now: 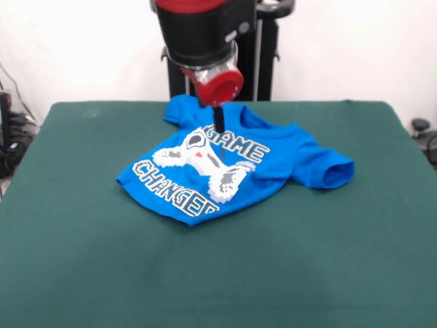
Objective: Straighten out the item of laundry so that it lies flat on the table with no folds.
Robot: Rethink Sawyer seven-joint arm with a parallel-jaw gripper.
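The blue T-shirt (232, 171) is lying rumpled on the far middle of the green counter (218, 273), print up, its right sleeve bunching and its far part folding. The pincer (218, 121) is hovering above the shirt near the collar, not touching the cloth; whether it is closed is impossible to tell.

- A plain white wall (355, 48) runs behind the scene, evenly lit.
- Dark cables (13, 130) and equipment crowd the left edge.
- A small black object (420, 126) sits at the right edge.
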